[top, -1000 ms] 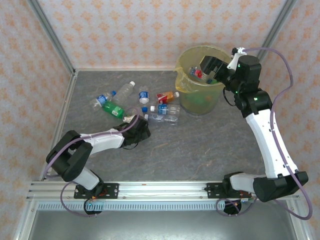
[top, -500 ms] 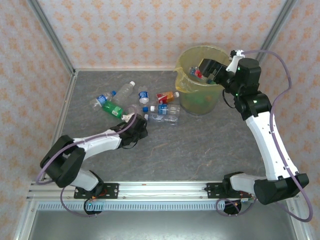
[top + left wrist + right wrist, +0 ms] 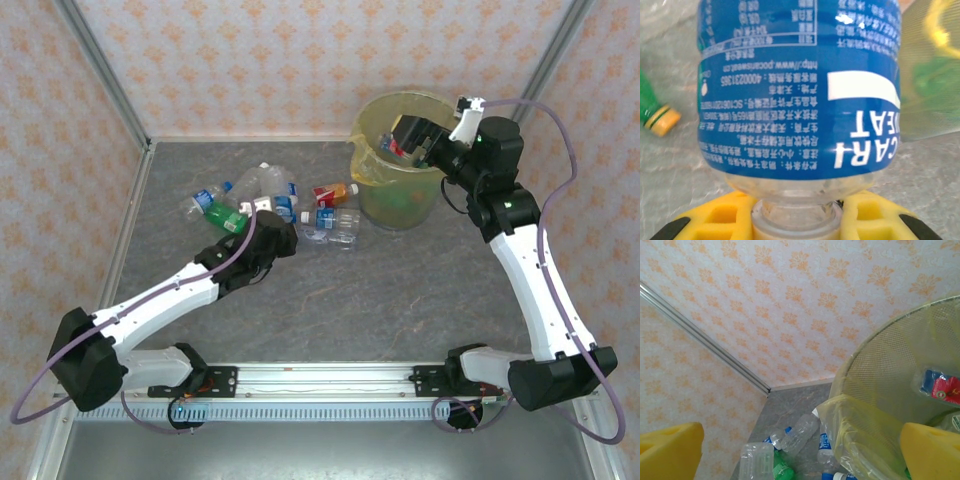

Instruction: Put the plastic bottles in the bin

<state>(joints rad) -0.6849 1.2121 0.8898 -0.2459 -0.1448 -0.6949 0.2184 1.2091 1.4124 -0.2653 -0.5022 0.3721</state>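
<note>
- Left end effector [image 3: 796, 222]: your left wrist view has the yellow fingers clamped on the neck of a blue-labelled bottle [image 3: 800, 100]. The top view adds its place, raised above the loose bottles [image 3: 328, 228] on the tabletop [image 3: 400, 290], left of the bin [image 3: 395, 200].
- Right end effector [image 3: 412, 135]: jaws apart above the bin. Its wrist view adds a red-labelled bottle [image 3: 945, 388] lying inside.

**Twin white-and-black arms share one silver rail**

Bolted to the silver rail [image 3: 330, 378], the left arm [image 3: 165, 295] and right arm [image 3: 530, 270] wear white shells between black joints. A lilac cable [image 3: 579, 160] loops from the rail along each. Farthest from the rail, the left gripper [image 3: 795, 222] and right gripper [image 3: 800, 445] carry chunky yellow fingers [image 3: 715, 220].
</note>
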